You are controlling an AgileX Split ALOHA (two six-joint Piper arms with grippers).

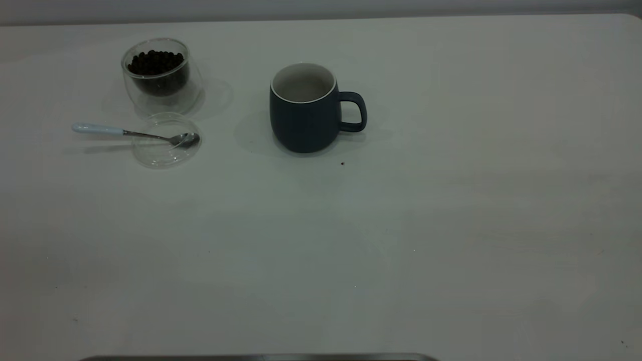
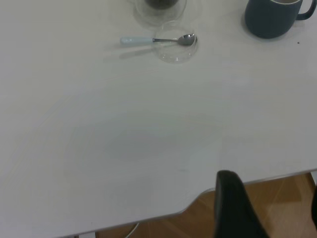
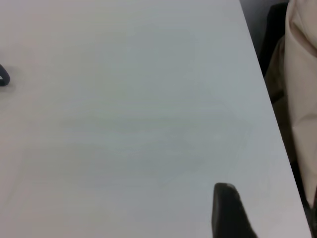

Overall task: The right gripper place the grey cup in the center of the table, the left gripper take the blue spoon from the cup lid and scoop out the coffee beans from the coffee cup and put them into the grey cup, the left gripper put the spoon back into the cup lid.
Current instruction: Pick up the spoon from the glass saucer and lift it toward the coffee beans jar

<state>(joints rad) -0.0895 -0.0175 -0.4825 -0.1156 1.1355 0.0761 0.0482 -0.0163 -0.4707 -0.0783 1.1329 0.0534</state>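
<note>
The grey cup stands upright near the middle of the table, handle to the right, white inside with nothing visible in it. The coffee cup stands at the far left, holding the coffee beans. Just in front of it the cup lid lies flat. The blue spoon rests with its bowl in the lid and its handle pointing left. Neither gripper shows in the exterior view. The left wrist view shows my left gripper open over the table's near edge, far from the spoon, lid and grey cup. My right gripper is open over bare table.
A tiny dark speck lies just in front of the grey cup. A wooden floor shows past the table's near edge in the left wrist view. A beige and dark shape stands beyond the table edge in the right wrist view.
</note>
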